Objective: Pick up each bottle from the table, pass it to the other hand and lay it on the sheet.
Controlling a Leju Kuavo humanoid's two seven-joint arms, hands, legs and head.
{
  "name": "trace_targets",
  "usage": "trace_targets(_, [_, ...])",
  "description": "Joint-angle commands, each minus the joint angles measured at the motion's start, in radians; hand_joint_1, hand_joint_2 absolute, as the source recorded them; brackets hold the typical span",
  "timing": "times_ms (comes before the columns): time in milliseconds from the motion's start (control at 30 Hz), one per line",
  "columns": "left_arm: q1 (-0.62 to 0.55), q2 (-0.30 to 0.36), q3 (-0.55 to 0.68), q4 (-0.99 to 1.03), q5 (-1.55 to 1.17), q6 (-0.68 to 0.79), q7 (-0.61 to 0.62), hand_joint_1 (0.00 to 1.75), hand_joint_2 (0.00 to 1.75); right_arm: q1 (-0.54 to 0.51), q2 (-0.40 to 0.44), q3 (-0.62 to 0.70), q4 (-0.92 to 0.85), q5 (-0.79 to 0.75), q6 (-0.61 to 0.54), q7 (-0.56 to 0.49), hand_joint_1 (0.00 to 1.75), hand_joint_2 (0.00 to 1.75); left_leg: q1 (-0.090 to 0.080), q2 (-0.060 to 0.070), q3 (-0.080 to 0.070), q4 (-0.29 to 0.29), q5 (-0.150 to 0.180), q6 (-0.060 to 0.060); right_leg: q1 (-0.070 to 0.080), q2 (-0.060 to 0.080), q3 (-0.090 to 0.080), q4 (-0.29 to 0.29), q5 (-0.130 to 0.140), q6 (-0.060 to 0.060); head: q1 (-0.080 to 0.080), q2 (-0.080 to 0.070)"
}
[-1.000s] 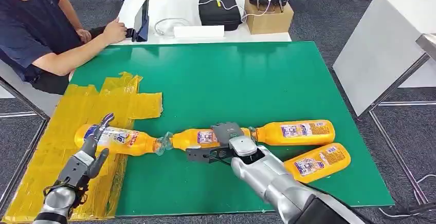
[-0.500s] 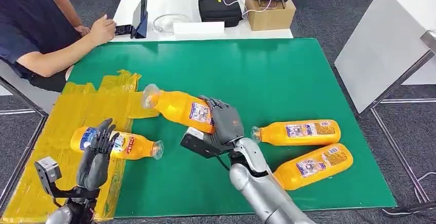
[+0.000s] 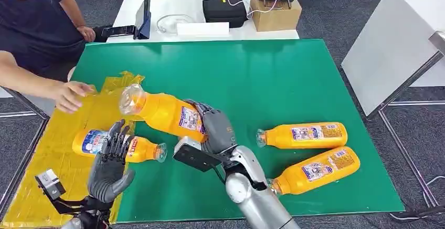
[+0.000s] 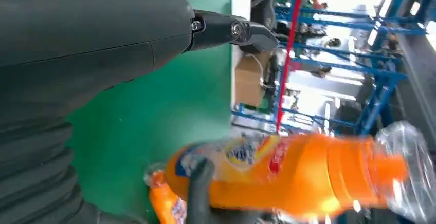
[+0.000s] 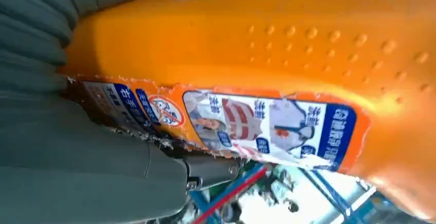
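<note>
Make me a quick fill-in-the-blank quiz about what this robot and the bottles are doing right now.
1. The right robot hand holds an orange bottle above the ____ mat.
2. One bottle already lies on the ____ sheet.
3. ____ bottles lie on the mat at the robot's right.
4. The left robot hand holds ____.

Missing words: green; yellow; two; nothing

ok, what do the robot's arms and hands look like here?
Right arm is glossy silver, rounded segments, with a black block at its wrist. Both the right hand and left hand are dark grey with jointed fingers. A small grey camera module sits beside the left wrist.
</note>
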Motion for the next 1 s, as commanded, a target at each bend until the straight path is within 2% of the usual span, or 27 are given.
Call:
trace_targets(33, [-0.008,0.003,-0.15,-0.043,0.05,0.005,-0.01,0.0,1.75,-0.03,0.057,0.137,0.17,-0.02,0.041,-0.017,1.75,1.75,-0.001,0.001,0.003,-0.001,-0.001,0.002,0.0,0.0,0.003,-0.001,0.0,-0.001,0.0,0.0])
trace_targets(333, [-0.012,0.016,-0.15,-0.041,0.116,0.007,-0.017,0.0,1.75,0.013,0.07,0.286,0.286,0.029,0.045,-0.038,1.75,1.75,-0.001,0.002,0.005,-0.003,-0.001,0.001,0.0,0.001,0.004,-0.002,0.0,-0.001,0.0,0.0])
trace_targets(800, [-0.013,0.016,-0.149,-0.039,0.119,0.006,-0.015,0.0,1.75,0.013,0.069,0.289,0.29,0.032,0.046,-0.04,1.75,1.75,0.0,-0.001,0.003,-0.002,0.0,0.001,0.0,-0.003,0.003,-0.002,-0.001,-0.001,0.001,0.0])
trace_targets(1000, [-0.027,0.015,-0.135,-0.024,0.151,0.001,0.001,0.0,1.75,0.037,0.074,0.32,0.352,0.051,0.03,-0.058,1.75,1.75,0.0,-0.002,0.002,-0.002,0.0,0.001,0.0,-0.002,0.002,-0.002,-0.001,-0.001,0.0,0.0])
